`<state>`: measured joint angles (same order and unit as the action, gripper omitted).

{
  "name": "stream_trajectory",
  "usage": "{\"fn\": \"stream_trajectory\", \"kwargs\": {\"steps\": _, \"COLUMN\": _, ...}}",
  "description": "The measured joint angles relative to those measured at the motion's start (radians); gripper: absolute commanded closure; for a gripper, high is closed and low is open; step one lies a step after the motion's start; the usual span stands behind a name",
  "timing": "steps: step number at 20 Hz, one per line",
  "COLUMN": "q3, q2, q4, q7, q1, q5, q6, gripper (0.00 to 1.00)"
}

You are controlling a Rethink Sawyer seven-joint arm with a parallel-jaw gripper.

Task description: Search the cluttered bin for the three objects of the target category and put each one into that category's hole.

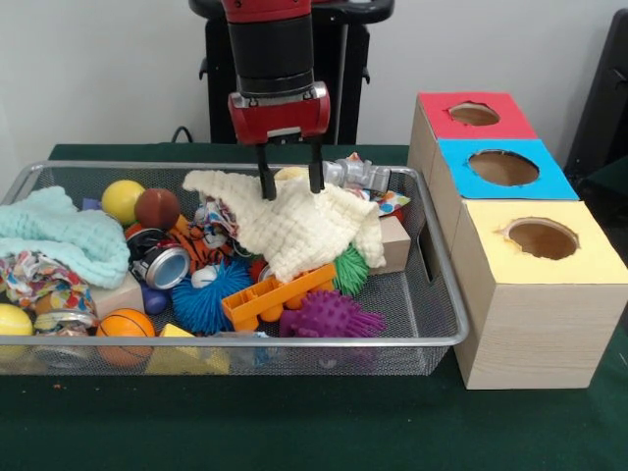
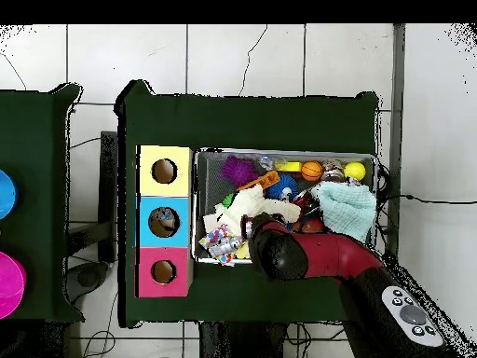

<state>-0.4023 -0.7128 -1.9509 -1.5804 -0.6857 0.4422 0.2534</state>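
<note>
The bin (image 1: 245,341) is a wire-mesh basket full of toys; it also shows in the overhead view (image 2: 284,151). The red-topped box's hole (image 1: 474,114) is at the far end of the box row, beside the bin, and shows from above too (image 2: 164,271). My gripper (image 1: 290,192) is low over the bin's far middle. Its fingers (image 1: 266,182) are open at the top edge of a cream waffle cloth (image 1: 294,231), which drapes down over the toys. From above, the arm (image 2: 298,254) hides the gripper, and the cloth (image 2: 244,203) shows beside it.
The blue-topped box (image 1: 502,167) and yellow-topped box (image 1: 542,238) stand in line right of the bin. The bin holds a mint cloth (image 1: 64,235), an orange toy brick (image 1: 275,294), a purple spiky ball (image 1: 329,316), a yellow ball (image 1: 123,199) and a wooden block (image 1: 397,243).
</note>
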Motion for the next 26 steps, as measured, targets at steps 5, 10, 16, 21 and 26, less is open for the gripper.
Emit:
{"fn": "stream_trajectory", "kwargs": {"steps": 5, "q3": -0.018, "q2": -0.008, "q4": 0.031, "q7": 0.000, "q1": -0.005, "q5": 0.000, "q6": 0.006, "gripper": 0.00}}
{"fn": "stream_trajectory", "kwargs": {"steps": 10, "q3": -0.019, "q2": -0.011, "q4": 0.066, "q7": 0.000, "q1": -0.005, "q5": 0.001, "q6": 0.006, "gripper": 0.00}}
{"fn": "stream_trajectory", "kwargs": {"steps": 16, "q3": -0.019, "q2": -0.010, "q4": 0.100, "q7": 0.000, "q1": -0.006, "q5": 0.002, "q6": 0.007, "gripper": 0.00}}
{"fn": "stream_trajectory", "kwargs": {"steps": 21, "q3": -0.019, "q2": 0.006, "q4": 0.135, "q7": 0.000, "q1": -0.006, "q5": 0.020, "q6": -0.004, "gripper": 0.00}}
{"fn": "stream_trajectory", "kwargs": {"steps": 26, "q3": -0.019, "q2": 0.037, "q4": 0.167, "q7": 0.000, "q1": -0.006, "q5": 0.062, "q6": -0.043, "gripper": 0.00}}
